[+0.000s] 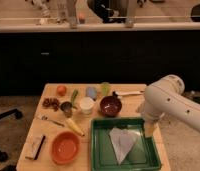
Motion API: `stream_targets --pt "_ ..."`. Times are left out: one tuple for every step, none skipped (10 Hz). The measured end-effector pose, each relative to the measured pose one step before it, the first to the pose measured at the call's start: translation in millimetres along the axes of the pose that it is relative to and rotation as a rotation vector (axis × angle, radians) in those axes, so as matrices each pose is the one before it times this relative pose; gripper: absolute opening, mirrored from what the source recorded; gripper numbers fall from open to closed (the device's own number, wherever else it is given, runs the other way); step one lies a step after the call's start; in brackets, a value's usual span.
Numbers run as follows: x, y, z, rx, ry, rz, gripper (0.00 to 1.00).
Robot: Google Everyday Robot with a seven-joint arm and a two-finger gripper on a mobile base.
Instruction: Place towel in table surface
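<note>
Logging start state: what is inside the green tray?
Only the towel lies in the green tray; whatever is beneath it is covered. The gripper hangs at the tray's right rim.

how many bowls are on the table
2. A maroon bowl sits just behind the green tray; an orange bowl sits at the front left beside it. The arm hides part of the table surface at right. The end effector hangs over the tray's right edge.

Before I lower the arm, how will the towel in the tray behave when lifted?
Probably floppy: the towel lies flat and creased in the tray, so it should droop from the pincer, above the tray's right rim. Probably light, being thin; a corner might drag.
</note>
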Motion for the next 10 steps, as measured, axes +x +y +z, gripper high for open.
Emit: stream_targets --pt "-7.10 -0.16 7.36 -0.01458 -0.02577 -0.00915 0.80" --pt "-3.62 0.96 6.38 -0.00728 -0.01653 -0.00276 0.80" --pt "-2.13 1.50 8.32 -0.00391 -0.01186 -0.00086 0.80" --pt "-1.67 0.80 6.70 -0.00351 -0.00573 0.00017 0.80" --pt "-2.74 1.19 4.67 -0.00671 -0.00681 -0.00943 0.80" --pt "0.06 0.47 0.25 -0.00080 -0.00038 -0.00295 0.80" --pt "0.17 0.09 -0.14 0.00039 -0.00009 0.00042 0.80" --pt "-0.14 -0.06 0.17 -0.00039 0.00000 -0.00070 0.80" --pt "-0.24 -0.19 -0.03 0.00018 -0.00013 -0.00077 0.80" --pt "0.27 0.36 -0.08 -0.00027 -0.00168 0.00006 0.80"
